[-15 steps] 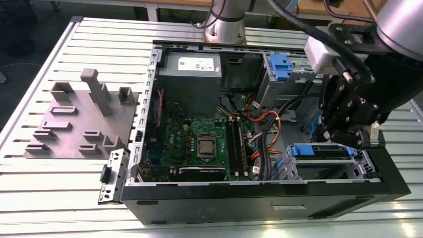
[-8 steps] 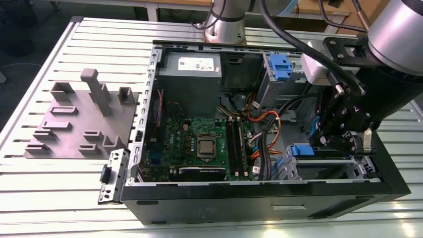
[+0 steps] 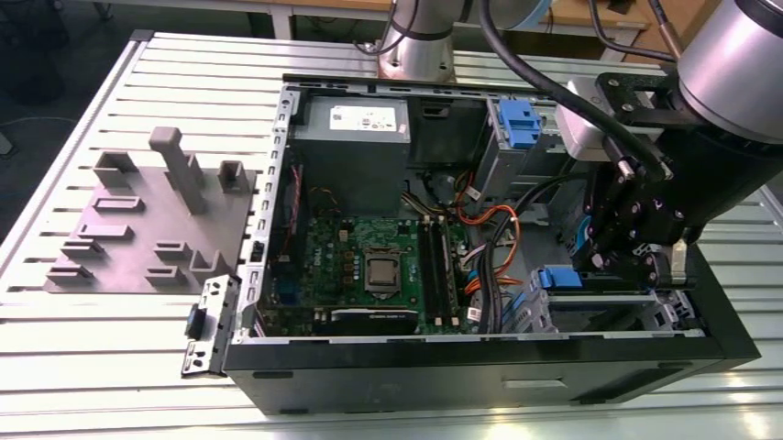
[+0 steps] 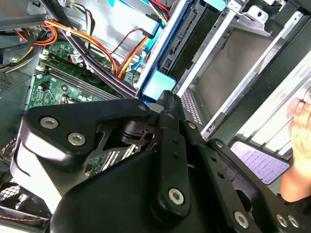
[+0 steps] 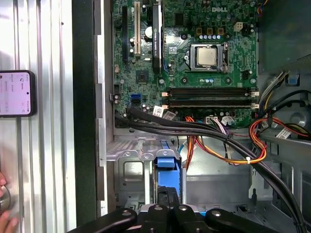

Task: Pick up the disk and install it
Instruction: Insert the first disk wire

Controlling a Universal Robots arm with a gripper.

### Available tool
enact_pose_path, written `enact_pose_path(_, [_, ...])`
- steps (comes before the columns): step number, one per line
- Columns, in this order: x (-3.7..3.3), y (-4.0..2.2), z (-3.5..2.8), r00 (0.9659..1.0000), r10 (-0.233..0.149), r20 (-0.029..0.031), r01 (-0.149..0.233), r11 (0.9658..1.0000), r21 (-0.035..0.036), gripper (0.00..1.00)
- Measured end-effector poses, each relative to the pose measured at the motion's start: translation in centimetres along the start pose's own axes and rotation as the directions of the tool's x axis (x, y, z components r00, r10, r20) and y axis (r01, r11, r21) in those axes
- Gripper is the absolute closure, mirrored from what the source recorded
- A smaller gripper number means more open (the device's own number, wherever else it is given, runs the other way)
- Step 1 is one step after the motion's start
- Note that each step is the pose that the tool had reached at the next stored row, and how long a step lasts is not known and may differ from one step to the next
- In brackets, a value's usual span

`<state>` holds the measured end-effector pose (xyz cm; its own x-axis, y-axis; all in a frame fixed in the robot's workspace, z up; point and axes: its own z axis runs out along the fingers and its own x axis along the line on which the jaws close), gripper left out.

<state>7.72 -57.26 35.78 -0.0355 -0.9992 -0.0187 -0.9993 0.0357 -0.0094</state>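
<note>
1. Seating the disk [image 5: 166, 167] squarely looks like the key: it stands on edge in the drive cage [image 5: 130, 172], directly ahead of the gripper [image 5: 167, 198], so pressure should run along its rails, not askew.
2. The gripper is not clamping it.
3. The rails are smooth blue plastic; the cage is thin, hard-edged sheet metal.

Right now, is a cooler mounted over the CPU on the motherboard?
No. In the first wrist view the CPU lies bare on the motherboard, its metal lid exposed with nothing mounted over it.
</note>
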Motion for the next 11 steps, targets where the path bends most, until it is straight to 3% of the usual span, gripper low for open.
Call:
enact_pose_path(7, [0.00, -0.03, 0.01, 1.0000, 0.000, 0.0001, 0.000, 1.0000, 0.0002, 0.89])
enact_pose_path(11, [-0.02, -0.68, 0.02, 1.0000, 0.000, 0.0000, 0.000, 1.0000, -0.0013, 0.89])
